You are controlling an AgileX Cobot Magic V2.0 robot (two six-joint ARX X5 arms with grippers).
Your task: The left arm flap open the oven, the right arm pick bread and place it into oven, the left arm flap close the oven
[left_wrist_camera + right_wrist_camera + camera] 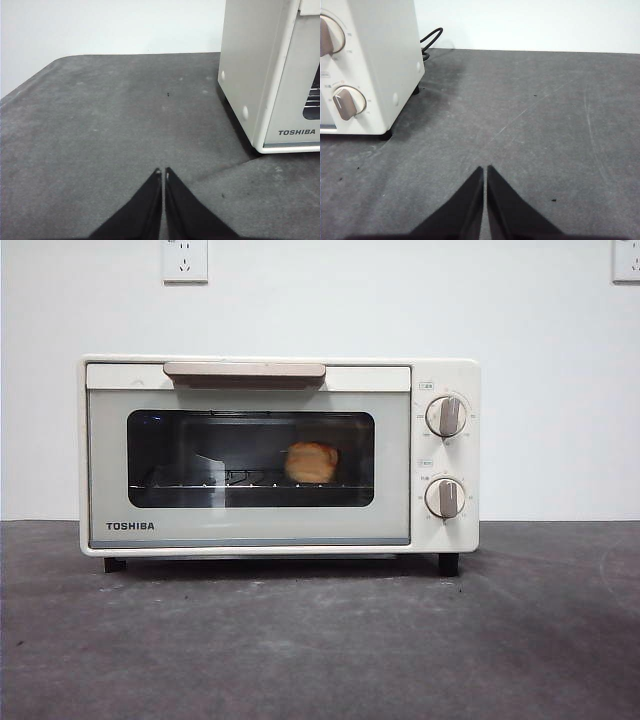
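Cream oven (pixel 280 455) stands shut near the table's (pixel 320 640) back edge, bread (pixel 311 462) on its rack. My left end effector (pixel 163 172) and right end effector (pixel 485 170) hover beside it, jaws together.

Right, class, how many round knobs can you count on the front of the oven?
2. Both sit on the oven panel beside the door: the upper knob and the lower knob directly beneath it. None seem hidden.

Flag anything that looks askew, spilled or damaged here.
Nothing stands out. The oven sits level with its door shut, and the bread rests on the rack inside. Both pincers, left and right, are shut and empty, apart from the oven.
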